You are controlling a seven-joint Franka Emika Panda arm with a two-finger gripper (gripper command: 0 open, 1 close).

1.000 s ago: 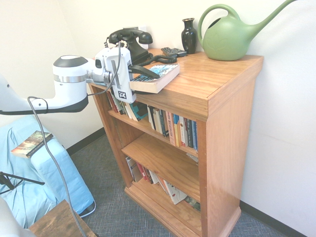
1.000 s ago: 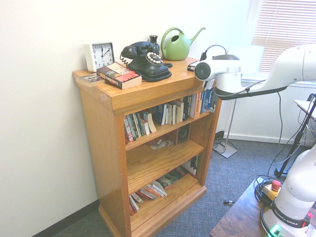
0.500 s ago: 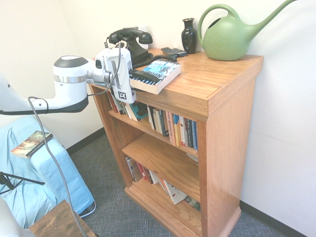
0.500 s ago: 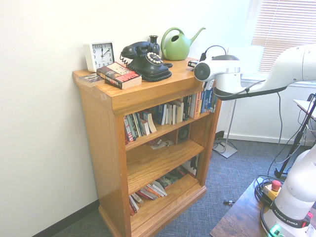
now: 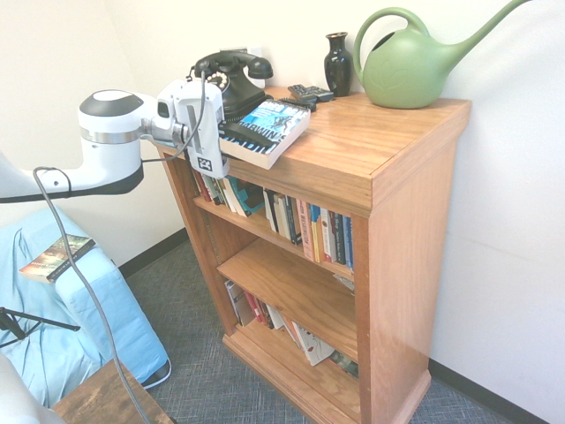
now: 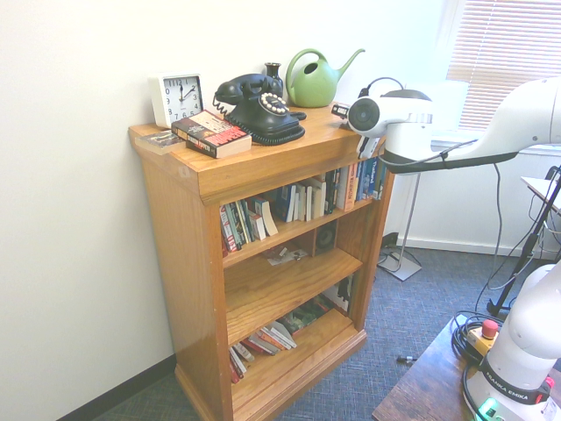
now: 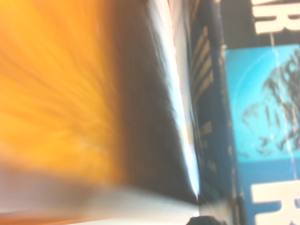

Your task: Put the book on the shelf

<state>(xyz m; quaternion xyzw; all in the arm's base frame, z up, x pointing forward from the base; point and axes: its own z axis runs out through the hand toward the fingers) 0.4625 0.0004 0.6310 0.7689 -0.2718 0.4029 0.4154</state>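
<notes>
Cream walls (image 5: 53, 53), grey carpet (image 5: 194, 371), slatted window blind (image 6: 504, 53) at one side of the room.

Oak-coloured bookcase (image 5: 415, 230) against the wall, three inner boards. Uppermost inner board, the shelf (image 5: 265, 231): row of upright colourful spines. Middle board (image 5: 291, 291): nearly bare, a small flat item lying on it in the second exterior view. Lowest board: leaning and toppled books (image 5: 305, 340).

Blue-draped seat (image 5: 62, 327) beside the bookcase, brownish-green paperback (image 5: 56, 257) lying on it. Corner of a dark wooden table (image 5: 110, 397) nearby.

Bookcase top (image 5: 388, 132), largest to smallest:
- green watering can (image 5: 410, 66), back corner, spout past the edge;
- black rotary telephone (image 5: 231, 78), coiled cord trailing;
- white square clock (image 6: 177, 98), against the wall;
- the book (image 5: 265, 131), blue-and-black cover with white lettering, cream page edges, at the front edge of the top, near end raised, far end resting on the wood;
- red-and-black paperback (image 6: 210, 133), flat near the clock;
- small black vase (image 5: 338, 64), beside the can;
- dark remote-like object (image 5: 309, 92), by the vase.

White arm, gripper (image 5: 234, 137) pointing nearly level: jaws clamped on the near end of the book, one black finger across the cover. Wrist view: blurred orange wood, book cover close up.
</notes>
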